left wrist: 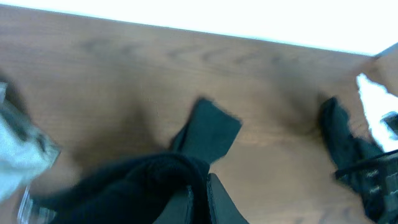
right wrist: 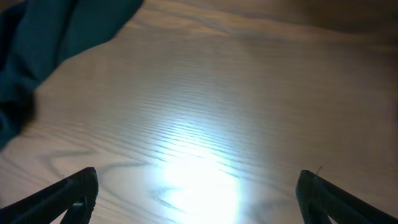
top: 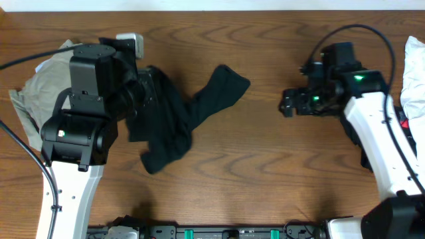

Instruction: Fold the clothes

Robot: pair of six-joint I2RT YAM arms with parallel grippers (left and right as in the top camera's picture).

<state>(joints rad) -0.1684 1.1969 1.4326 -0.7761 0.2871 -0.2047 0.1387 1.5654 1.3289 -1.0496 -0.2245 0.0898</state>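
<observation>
**Left fingers pinch the black garment, which should be spread before folding**

The wooden tabletop (top: 265, 172) carries everything. The black garment (top: 179, 123) lies left of centre and is crumpled. One leg stretches up and to the right, and the rest hangs from the raised left fingers. A khaki-grey garment (top: 33, 89) sits at the far left, partly under that arm. A white cloth (top: 415, 73) shows at the far right edge.

The left fingers (left wrist: 208, 202) are clenched on a fold of the black garment at its left part. The right fingers (top: 287, 103) are spread wide and grasp nothing. They hover over bare wood, well apart from the free leg.

In my judgement, the step in hand is to flatten this garment before any fold. To do it well, the left side should hold firmly and lift only a little. The right side should take the end of the free leg. Then the two can pull the fabric straight without dragging the rest.
</observation>
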